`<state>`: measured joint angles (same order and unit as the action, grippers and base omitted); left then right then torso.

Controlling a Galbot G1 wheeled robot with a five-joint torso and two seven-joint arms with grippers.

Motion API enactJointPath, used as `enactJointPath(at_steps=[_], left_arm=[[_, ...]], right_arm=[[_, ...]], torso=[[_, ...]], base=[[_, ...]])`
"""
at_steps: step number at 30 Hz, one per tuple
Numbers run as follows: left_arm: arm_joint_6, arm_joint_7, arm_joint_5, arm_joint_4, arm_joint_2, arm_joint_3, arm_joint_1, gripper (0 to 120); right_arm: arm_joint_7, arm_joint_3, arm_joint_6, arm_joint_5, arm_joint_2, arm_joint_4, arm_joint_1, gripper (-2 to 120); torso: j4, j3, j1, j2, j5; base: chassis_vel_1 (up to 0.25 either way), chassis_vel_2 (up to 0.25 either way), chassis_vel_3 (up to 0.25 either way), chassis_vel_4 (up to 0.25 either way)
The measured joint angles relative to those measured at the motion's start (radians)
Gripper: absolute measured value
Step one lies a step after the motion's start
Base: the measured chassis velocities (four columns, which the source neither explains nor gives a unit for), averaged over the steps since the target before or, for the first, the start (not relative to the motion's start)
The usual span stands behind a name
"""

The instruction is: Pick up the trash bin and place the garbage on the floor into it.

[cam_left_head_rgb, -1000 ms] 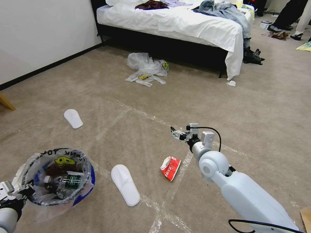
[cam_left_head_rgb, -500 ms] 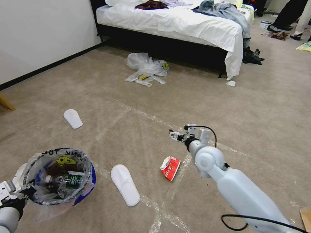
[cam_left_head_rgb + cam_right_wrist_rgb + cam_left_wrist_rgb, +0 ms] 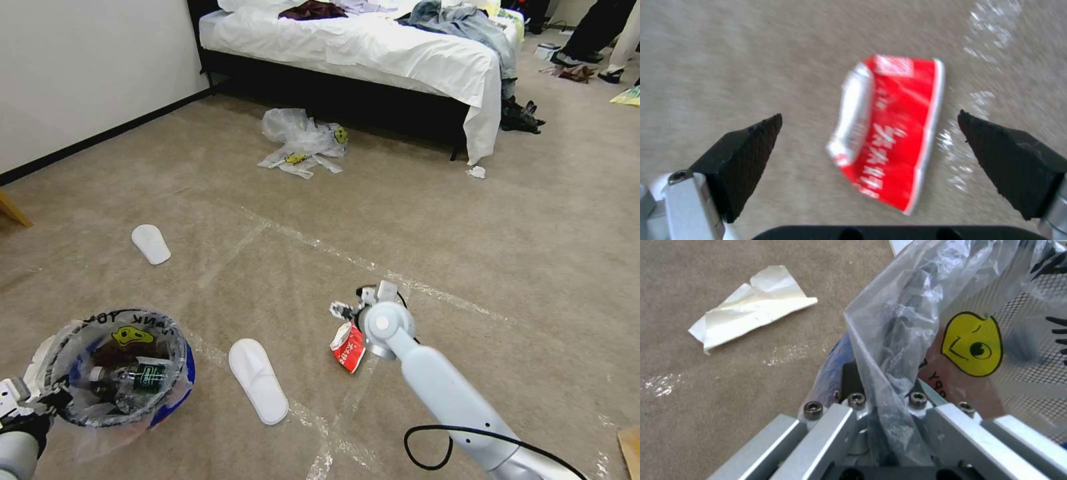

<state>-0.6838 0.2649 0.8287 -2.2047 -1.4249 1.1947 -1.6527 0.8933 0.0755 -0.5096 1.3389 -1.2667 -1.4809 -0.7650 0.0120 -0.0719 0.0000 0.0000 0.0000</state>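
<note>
My left gripper (image 3: 880, 413) is shut on the rim of the trash bin (image 3: 120, 370), a blue bucket with a printed clear liner (image 3: 971, 345), held at the lower left with a bottle and other litter inside. My right gripper (image 3: 343, 310) hangs open just above a red wrapper (image 3: 349, 347) lying on the floor (image 3: 500, 253). In the right wrist view the wrapper (image 3: 893, 133) lies between the two black fingertips (image 3: 746, 156), which stand wide apart. Garbage on the carpet includes two white slippers (image 3: 257, 380) (image 3: 151, 243), clear plastic bags (image 3: 303, 143) and crumpled paper (image 3: 476, 172).
A bed (image 3: 373, 47) with white sheets and clothes stands at the back. A white wall (image 3: 80, 73) runs along the left. A creased white paper (image 3: 751, 308) lies on the carpet beside the bin. Shoes (image 3: 520, 117) sit by the bed's corner.
My right arm has swung down and towards me, bringing the open gripper from above the tape line to just over the red wrapper. The bin has barely moved.
</note>
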Motion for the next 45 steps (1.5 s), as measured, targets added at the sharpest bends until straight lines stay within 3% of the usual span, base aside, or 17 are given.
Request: enactJointPath(at_steps=[9, 31, 35, 37, 45], left_arm=[[0.001, 0.000, -0.008, 0.003, -0.005, -0.003, -0.002, 1], [0.006, -0.001, -0.004, -0.013, -0.001, 0.003, -0.022, 1], [0.009, -0.002, -0.003, -0.017, 0.000, 0.003, -0.023, 1], [0.010, -0.002, -0.002, -0.021, 0.000, 0.003, -0.026, 1], [0.013, -0.003, -0.002, -0.024, 0.000, 0.003, -0.029, 1]], right_arm=[[-0.019, 0.002, 0.014, -0.025, -0.040, 0.059, -0.019, 98], [-0.196, 0.037, 0.067, -0.195, -0.152, 0.335, 0.057, 95], [-0.211, 0.037, 0.072, -0.200, -0.159, 0.357, 0.063, 91], [-0.231, 0.037, 0.079, -0.216, -0.167, 0.380, 0.064, 80], [-0.255, 0.038, 0.093, -0.248, -0.173, 0.399, 0.062, 56]], torso=[[-0.0005, 0.000, 0.000, 0.000, -0.0001], [-0.0003, 0.000, 0.000, 0.000, -0.0001], [-0.0004, 0.000, 0.000, 0.000, 0.0000], [-0.0004, 0.000, 0.000, 0.000, -0.0001], [-0.0004, 0.000, 0.000, 0.000, 0.0000]], base=[[0.000, 0.000, 0.000, 0.000], [0.000, 0.000, 0.000, 0.000], [0.000, 0.000, 0.000, 0.000], [0.000, 0.000, 0.000, 0.000], [0.000, 0.000, 0.000, 0.000]])
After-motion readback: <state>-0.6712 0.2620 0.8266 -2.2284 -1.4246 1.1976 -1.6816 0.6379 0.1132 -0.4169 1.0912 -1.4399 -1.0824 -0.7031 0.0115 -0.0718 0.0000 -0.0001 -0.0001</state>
